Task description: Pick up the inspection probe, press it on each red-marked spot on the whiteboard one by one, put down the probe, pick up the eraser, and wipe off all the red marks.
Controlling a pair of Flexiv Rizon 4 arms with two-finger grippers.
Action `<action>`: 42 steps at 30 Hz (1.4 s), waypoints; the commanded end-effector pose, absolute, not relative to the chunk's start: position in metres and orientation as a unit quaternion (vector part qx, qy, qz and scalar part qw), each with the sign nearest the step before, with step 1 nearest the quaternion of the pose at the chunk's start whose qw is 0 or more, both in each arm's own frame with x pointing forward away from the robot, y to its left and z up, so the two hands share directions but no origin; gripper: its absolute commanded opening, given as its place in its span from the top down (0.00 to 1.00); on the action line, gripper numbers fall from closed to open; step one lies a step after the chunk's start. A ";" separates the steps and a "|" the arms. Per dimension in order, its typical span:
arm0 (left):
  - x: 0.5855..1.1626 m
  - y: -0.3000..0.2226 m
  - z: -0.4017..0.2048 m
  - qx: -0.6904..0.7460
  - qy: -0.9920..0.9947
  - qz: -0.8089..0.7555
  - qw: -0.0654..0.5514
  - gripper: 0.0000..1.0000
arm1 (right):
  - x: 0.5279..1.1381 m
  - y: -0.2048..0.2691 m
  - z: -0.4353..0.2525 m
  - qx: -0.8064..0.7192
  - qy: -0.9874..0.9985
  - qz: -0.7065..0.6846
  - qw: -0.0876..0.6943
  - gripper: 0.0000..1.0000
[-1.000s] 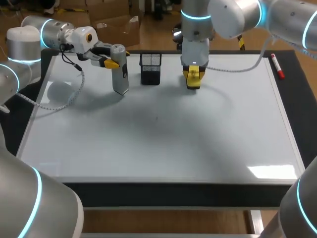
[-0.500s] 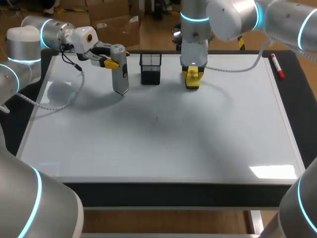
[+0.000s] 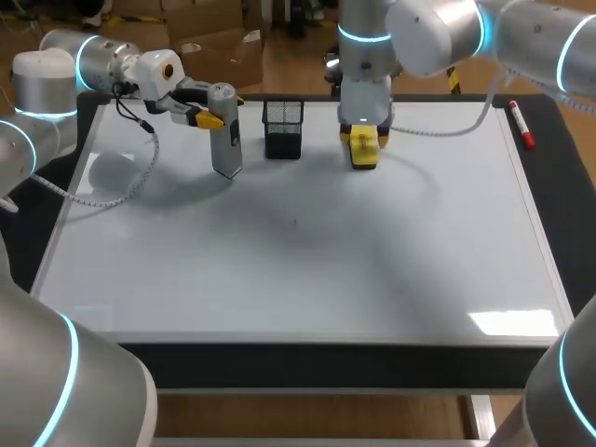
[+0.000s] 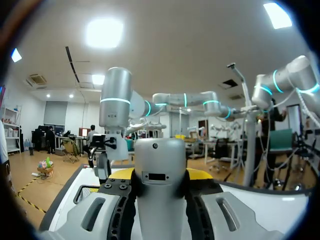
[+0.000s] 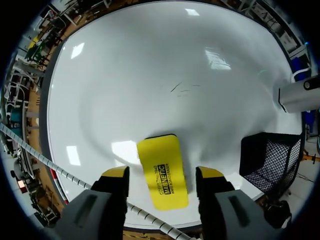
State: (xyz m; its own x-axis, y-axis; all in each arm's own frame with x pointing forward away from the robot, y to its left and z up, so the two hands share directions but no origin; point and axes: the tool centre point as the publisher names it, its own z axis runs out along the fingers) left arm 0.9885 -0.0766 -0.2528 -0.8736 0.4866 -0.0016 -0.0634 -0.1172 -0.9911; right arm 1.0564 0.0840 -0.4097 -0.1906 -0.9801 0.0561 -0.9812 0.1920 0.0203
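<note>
Gripping the inspection probe (image 3: 224, 130) are the left jaws, which pinch its grey body from two sides near the top. The probe is held upright with its foot clear of the whiteboard (image 3: 307, 251), at about 11 o'clock over the board. The left arm (image 3: 56, 65) comes in low from 9 o'clock. In the left wrist view the probe (image 4: 160, 170) fills the gap between the jaws, with a yellow fingertip (image 4: 122, 173) tight against each flank.

The right arm (image 3: 438, 28) comes down from 1 o'clock, and its jaws hang straight above the eraser (image 3: 362, 148). The eraser is a yellow block lying flat on the board at about 12 o'clock, just right of centre. In the right wrist view the right jaws are spread. The eraser (image 5: 162, 170) lies between the two yellow fingertips (image 5: 116, 172), with bare whiteboard (image 5: 150, 65) showing on both sides, so neither touches it.

A black mesh cup (image 3: 283, 128) stands on the board between probe and eraser, near the probe and apart from both. The right wrist view shows the cup (image 5: 265, 160) beside the jaws. A few faint dark strokes (image 5: 180, 89) mark the board ahead of the eraser.

A red marker (image 3: 521, 125) lies on the black counter (image 3: 559, 158) off the board's edge, at about 2 o'clock.
</note>
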 end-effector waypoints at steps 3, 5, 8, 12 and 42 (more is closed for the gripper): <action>0.996 -0.075 -0.254 -0.227 -0.616 0.713 0.244 1.00 | 1.052 0.075 -0.397 0.620 -0.784 0.005 0.016 0.00; 0.996 -0.075 -0.254 -0.227 -0.616 0.713 0.244 1.00 | 1.047 0.069 -0.392 0.603 -0.798 -0.007 0.010 0.00; 0.996 -0.075 -0.254 -0.227 -0.616 0.713 0.244 1.00 | 1.040 0.061 -0.384 0.577 -0.816 -0.021 0.001 0.00; 0.996 -0.075 -0.254 -0.227 -0.616 0.713 0.244 1.00 | 1.030 0.051 -0.371 0.531 -0.846 -0.045 -0.018 0.00; 0.996 -0.075 -0.254 -0.227 -0.616 0.713 0.244 1.00 | 1.025 -0.005 -0.278 0.161 -0.955 -0.225 -0.104 0.00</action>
State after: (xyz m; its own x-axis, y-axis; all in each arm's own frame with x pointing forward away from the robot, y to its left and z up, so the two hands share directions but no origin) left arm 0.9885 -0.0767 -0.2528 -0.8736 0.4867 -0.0016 -0.0635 -0.1172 -0.9911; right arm 1.0306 0.0008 -0.2816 -0.9238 -0.2801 -0.2610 -0.3660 0.8462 0.3873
